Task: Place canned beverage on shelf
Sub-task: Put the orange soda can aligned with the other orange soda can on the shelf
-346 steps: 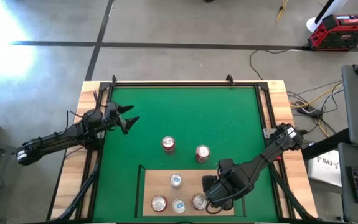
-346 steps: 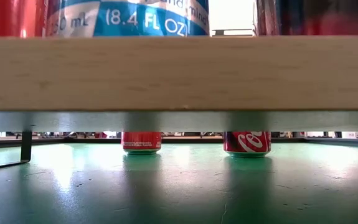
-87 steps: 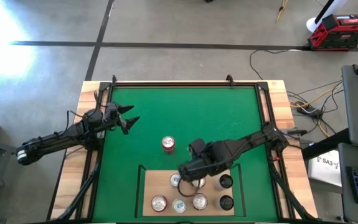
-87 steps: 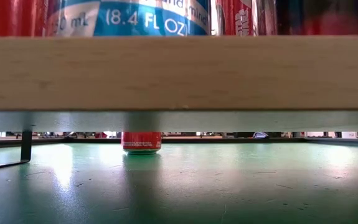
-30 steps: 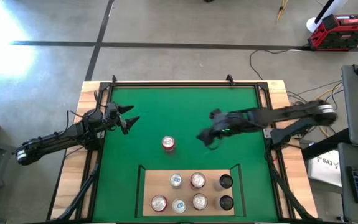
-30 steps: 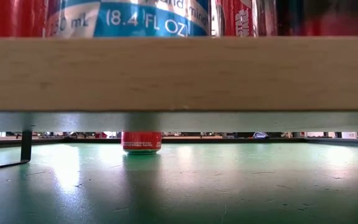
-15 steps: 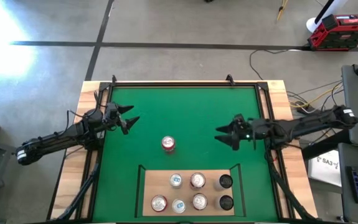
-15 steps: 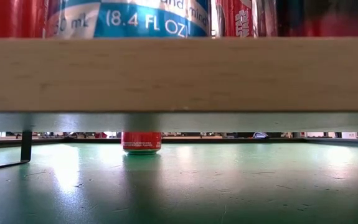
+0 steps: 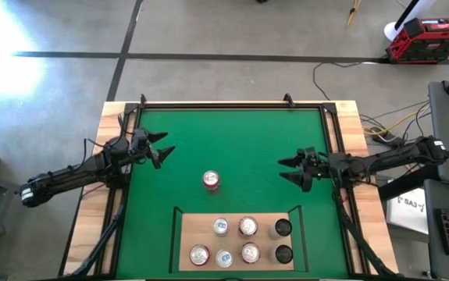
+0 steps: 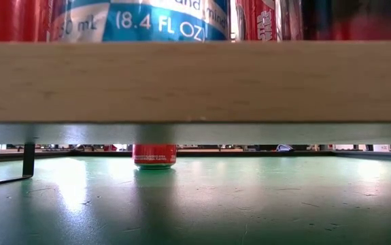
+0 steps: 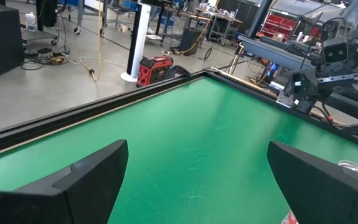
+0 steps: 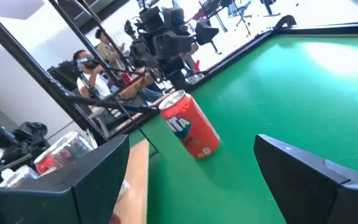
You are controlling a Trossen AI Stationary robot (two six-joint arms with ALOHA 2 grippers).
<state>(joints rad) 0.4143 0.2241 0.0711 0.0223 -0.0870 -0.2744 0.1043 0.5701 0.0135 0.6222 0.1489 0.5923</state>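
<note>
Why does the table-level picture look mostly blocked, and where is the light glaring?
Low view: the shelf edge sits right against the lens and fills the frame, soft and close, so only a strip beneath shows one red can on the green mat, which carries pale sheen. High view: a washed-out bright patch on the floor at upper left. Right wrist view: the mat's far end blows out white.

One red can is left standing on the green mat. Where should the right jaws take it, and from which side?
Grip the red can around the middle of its round side wall, jaws level, one on each side. It stands upright and alone on the green mat, so the wall is free all round. The right gripper is open, apart from the can on its left: probably come straight in from there, clear of the shelf.
</note>
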